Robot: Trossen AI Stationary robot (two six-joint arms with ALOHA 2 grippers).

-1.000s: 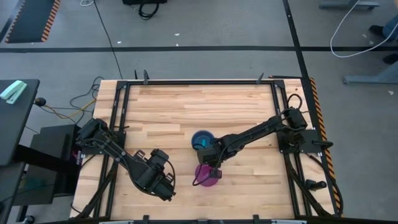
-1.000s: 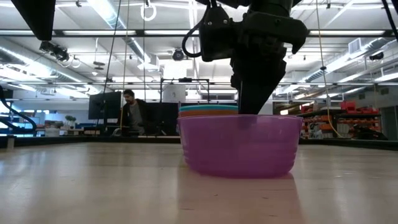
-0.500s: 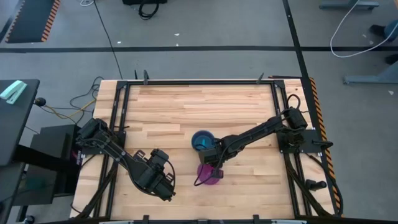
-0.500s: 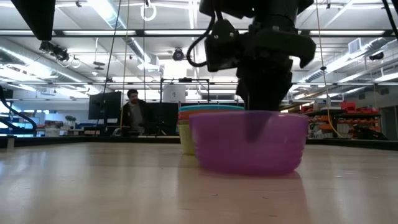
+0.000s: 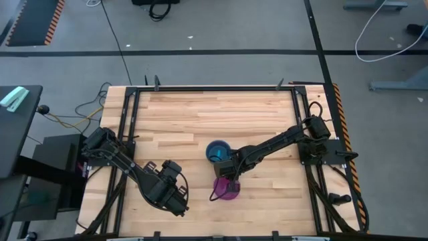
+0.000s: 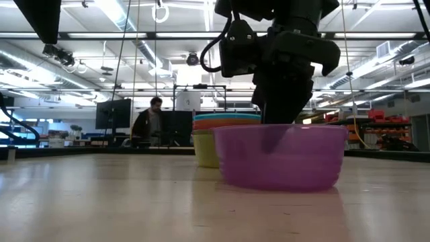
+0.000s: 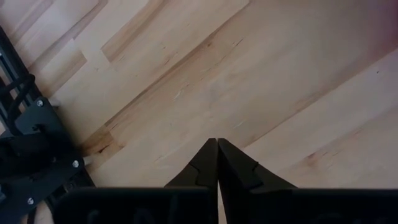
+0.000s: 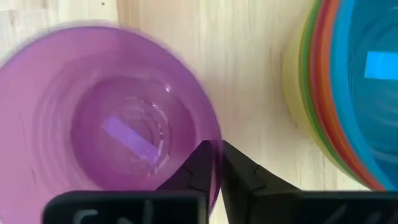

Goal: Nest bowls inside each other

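The purple bowl stands open side up near the table's near edge. Just beyond it sits a nested stack with the blue bowl on top and orange, green and yellow rims below; a pinkish-red rim shows between the orange and green ones. My right gripper is at the purple bowl's far rim, shut on it. My left gripper is shut over bare wood at the near left, touching nothing. My right gripper pinches the purple bowl's wall at the rim on the side facing the stack, one finger inside the bowl and one outside. The fingers come from above, pointing down. The bowl stays upright, and its base looks to be on the table.
A wooden table with a black metal frame around its edges. A narrow strip of bare wood separates the purple bowl from the stack. In the low view a person is at monitors in the room far behind the table.
My right gripper has drawn the purple bowl a little toward the table's right and near edges. The bowl has stayed upright and moved out from in front of the stack, so the stack's left side now shows beside it in the low view. The stack has kept still.
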